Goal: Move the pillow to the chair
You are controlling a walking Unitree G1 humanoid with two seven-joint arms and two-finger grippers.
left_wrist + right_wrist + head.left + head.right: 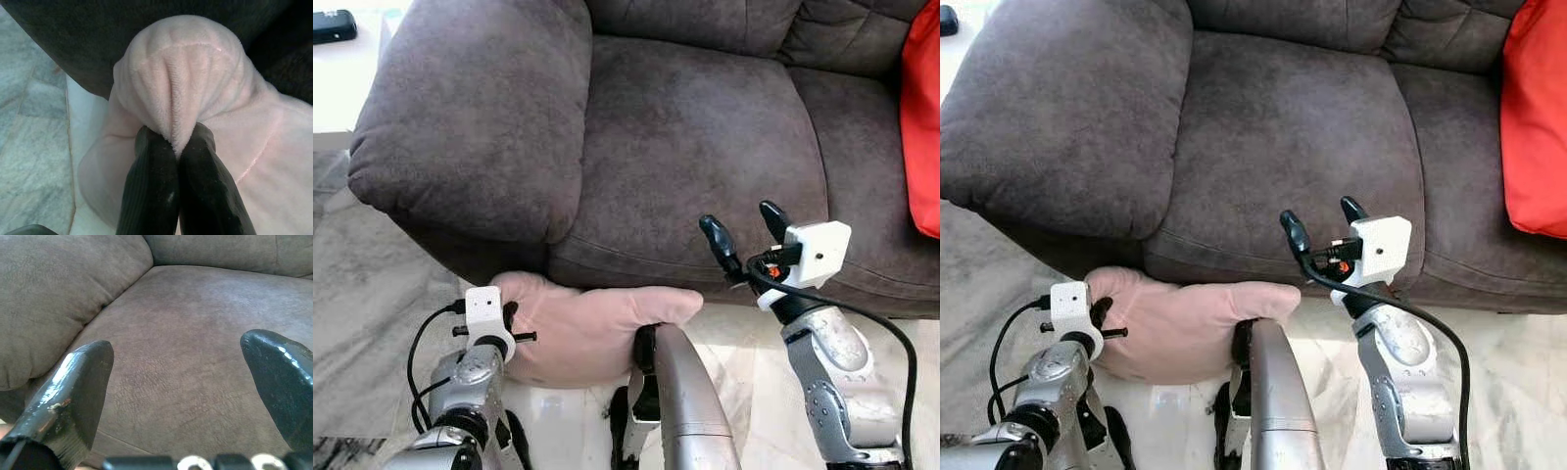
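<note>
A pale pink plush pillow point(587, 328) hangs low in front of the dark grey-brown armchair seat point(685, 147), just below its front edge. My left gripper point(178, 144) is shut on a bunched fold of the pillow point(186, 88). The left wrist point(484, 318) sits at the pillow's left side. My right gripper point(744, 230) is open, raised over the seat's front edge with nothing between its fingers point(73, 382). The seat cushion point(195, 342) lies straight ahead of it.
The chair's thick left armrest point(470, 117) bulges beside the seat. A red cushion point(1533, 117) leans at the seat's right side. Pale marble floor point(372, 294) lies below and to the left. A dark object point(333, 26) rests on a white surface at far left.
</note>
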